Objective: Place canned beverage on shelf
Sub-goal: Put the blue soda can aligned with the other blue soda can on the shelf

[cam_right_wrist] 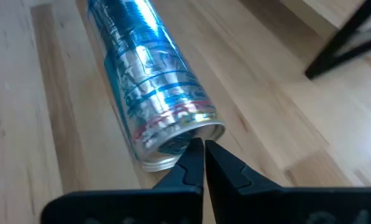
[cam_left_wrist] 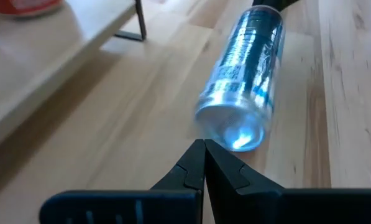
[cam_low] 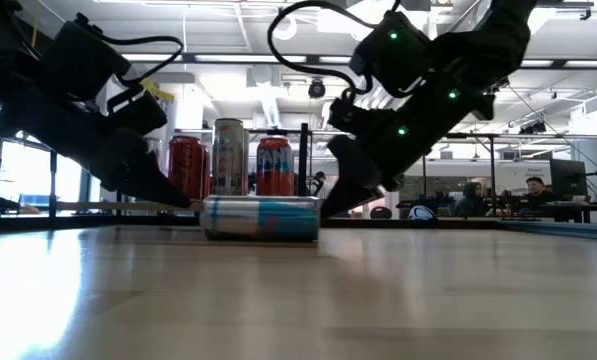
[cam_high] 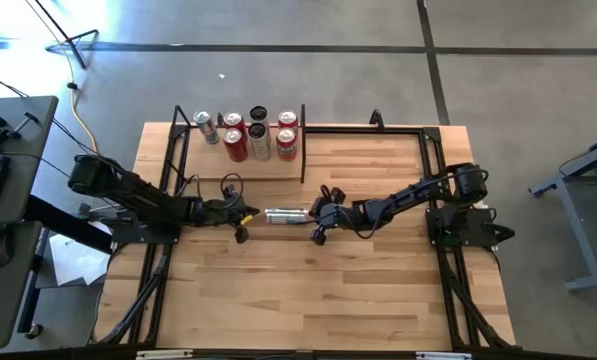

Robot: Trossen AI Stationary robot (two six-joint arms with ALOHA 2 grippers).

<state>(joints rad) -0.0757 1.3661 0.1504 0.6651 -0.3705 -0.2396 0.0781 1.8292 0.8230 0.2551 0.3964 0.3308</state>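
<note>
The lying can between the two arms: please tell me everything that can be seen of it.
The can is slim, shiny silver metal with blue print and some red marks near one end. It lies on its side on the table, in front of the shelf and apart from it. The shut left hand points at one end, the shut right hand at the other; neither grips it, and whether they touch it cannot be told.

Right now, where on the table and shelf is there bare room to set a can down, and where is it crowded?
The shelf is crowded: upright cans fill most of it, leaving little bare board. The tabletop is bare nearer the front edge and right of the shelf. The middle is tight: the lying blue can sits between the shut left hand and shut right hand.
</note>
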